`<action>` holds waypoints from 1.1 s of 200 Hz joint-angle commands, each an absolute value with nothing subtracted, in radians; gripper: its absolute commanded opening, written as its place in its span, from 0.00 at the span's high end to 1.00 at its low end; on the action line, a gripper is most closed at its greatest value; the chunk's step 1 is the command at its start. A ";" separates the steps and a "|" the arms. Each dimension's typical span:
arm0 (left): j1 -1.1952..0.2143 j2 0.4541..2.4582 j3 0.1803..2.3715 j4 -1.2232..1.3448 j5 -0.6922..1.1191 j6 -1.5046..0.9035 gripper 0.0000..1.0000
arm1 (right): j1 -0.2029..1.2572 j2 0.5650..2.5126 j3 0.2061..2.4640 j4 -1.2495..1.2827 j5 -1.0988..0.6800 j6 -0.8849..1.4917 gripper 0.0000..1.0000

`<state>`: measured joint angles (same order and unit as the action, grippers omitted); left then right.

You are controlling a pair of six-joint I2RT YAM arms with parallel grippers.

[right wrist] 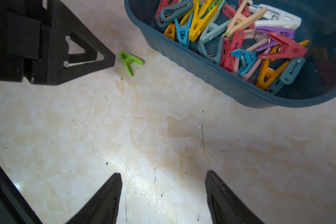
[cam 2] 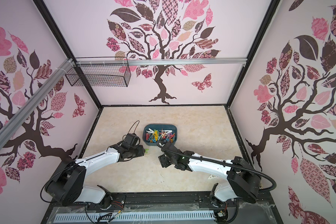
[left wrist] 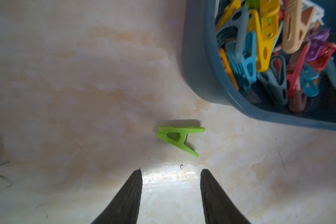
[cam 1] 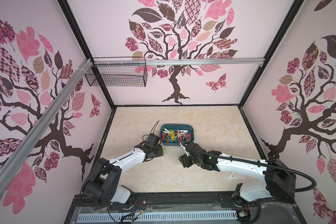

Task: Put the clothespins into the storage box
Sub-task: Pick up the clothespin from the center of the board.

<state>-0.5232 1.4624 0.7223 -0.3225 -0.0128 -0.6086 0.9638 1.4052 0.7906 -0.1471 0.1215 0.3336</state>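
Observation:
The dark teal storage box [cam 1: 191,129] [cam 2: 175,128] sits mid-table, holding a heap of coloured clothespins [cam 1: 175,136] [right wrist: 241,38]. One green clothespin [left wrist: 177,138] [right wrist: 129,61] lies flat on the table just outside the box's near left corner [left wrist: 198,67]. My left gripper [left wrist: 171,171] hovers just short of this peg, open, with nothing between its fingers. My right gripper [right wrist: 163,173] hangs open and empty over bare table, in front of the box's near wall [right wrist: 202,71]. A white clothespin [cam 1: 232,176] [cam 2: 211,176] lies beside the right arm, near the table's front.
A black wire-mesh basket [cam 1: 116,74] hangs on the back rail at upper left, well above the table. Patterned walls close in the table on three sides. The left gripper's finger [right wrist: 97,56] shows in the right wrist view, close to the green peg.

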 commanded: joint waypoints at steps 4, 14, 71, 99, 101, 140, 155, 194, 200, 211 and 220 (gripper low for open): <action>-0.541 1.501 0.784 -0.337 -0.080 -0.563 0.48 | 0.969 1.379 0.789 -0.145 0.138 0.351 0.28; -0.543 1.511 0.787 -0.337 -0.086 -0.559 0.48 | 0.968 1.379 0.783 -0.142 0.135 0.355 0.28; -0.548 1.554 0.815 -0.297 -0.077 -0.572 0.48 | 0.968 1.394 0.782 -0.127 0.132 0.356 0.28; -0.564 1.623 0.842 -0.296 -0.090 -0.561 0.49 | 0.968 1.407 0.784 -0.126 0.133 0.355 0.28; -0.564 1.626 0.843 -0.296 -0.090 -0.562 0.49 | 0.968 1.408 0.784 -0.126 0.135 0.355 0.28; -0.565 1.653 0.847 -0.348 -0.113 -0.550 0.57 | 0.969 1.416 0.783 -0.115 0.127 0.360 0.28; -0.565 1.634 0.836 -0.374 -0.125 -0.543 0.60 | 0.968 1.415 0.785 -0.109 0.125 0.360 0.28; -0.565 1.597 0.804 -0.404 -0.148 -0.516 0.72 | 0.968 1.433 0.803 -0.105 0.119 0.348 0.28; -0.565 1.596 0.804 -0.407 -0.144 -0.515 0.75 | 0.968 1.437 0.808 -0.107 0.113 0.345 0.28; -0.566 1.590 0.803 -0.407 -0.132 -0.514 0.79 | 0.969 1.444 0.813 -0.103 0.099 0.339 0.28; -0.565 1.583 0.798 -0.403 -0.120 -0.514 0.82 | 0.968 1.448 0.816 -0.098 0.083 0.333 0.28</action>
<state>-0.5636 1.6100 0.8261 -0.3763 -0.1276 -0.5259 0.9638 1.4178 0.7845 -0.1066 0.1135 0.3458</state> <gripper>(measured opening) 0.210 0.716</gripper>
